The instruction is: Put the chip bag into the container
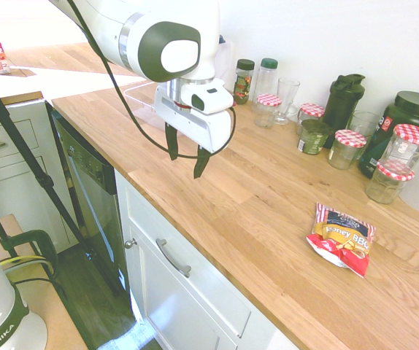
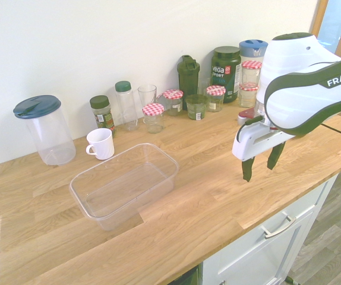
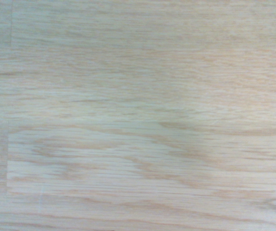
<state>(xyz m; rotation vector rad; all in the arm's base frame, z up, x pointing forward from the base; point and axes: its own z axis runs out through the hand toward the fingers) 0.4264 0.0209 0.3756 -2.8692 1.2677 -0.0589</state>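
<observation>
My gripper [image 1: 186,155] hung above the wooden countertop [image 1: 268,197] with its two dark fingers [image 2: 246,171] spread wide and nothing between them. It pointed down at bare wood, and the wrist view showed only pale grain [image 3: 138,115]. The chip bag [image 1: 341,238] lay flat on the counter, well apart from me, near the jars at the right in the first exterior view; its red and yellow face with the dark blue top was turned up. The container [image 2: 125,185] sat lidless and empty on the counter, well away from the bag, on the other side of my arm. In the second exterior view it lay at the left, with a white mug [image 2: 101,143] just behind it and a clear pitcher with a blue lid [image 2: 44,129] further left by the wall. Along the wall stood jars with red-checked lids [image 2: 154,117], a drinking glass [image 2: 147,98] and a dark shaker bottle [image 2: 189,80].
</observation>
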